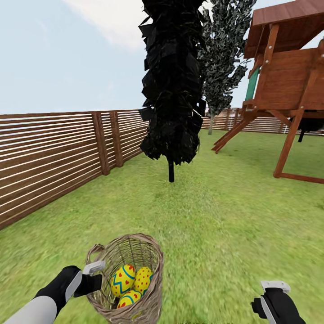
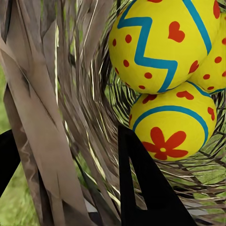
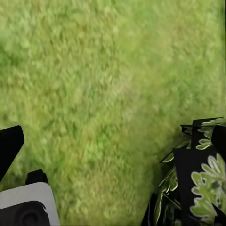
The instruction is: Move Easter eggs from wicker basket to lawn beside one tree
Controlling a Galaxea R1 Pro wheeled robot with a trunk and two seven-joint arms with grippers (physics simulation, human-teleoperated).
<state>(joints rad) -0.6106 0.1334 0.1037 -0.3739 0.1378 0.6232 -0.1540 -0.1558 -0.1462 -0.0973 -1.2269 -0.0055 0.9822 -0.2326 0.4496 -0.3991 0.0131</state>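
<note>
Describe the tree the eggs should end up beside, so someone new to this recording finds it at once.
Start at the brown wooden play tower on the right of the green lawn. Just left of it, far back by the brown slatted fence, stands a tree with a slim pale trunk and mottled green-white leaves. The nearer near-black conifer partly hides it; that one has a thin black trunk.

The left gripper (image 1: 95, 275) is at the rim of the wicker basket (image 1: 148, 252), its two dark fingers (image 2: 146, 188) spread on either side of the basket wall. The right gripper (image 1: 270, 294) hangs well apart from this basket, above the grass; its finger state cannot be told.
</note>
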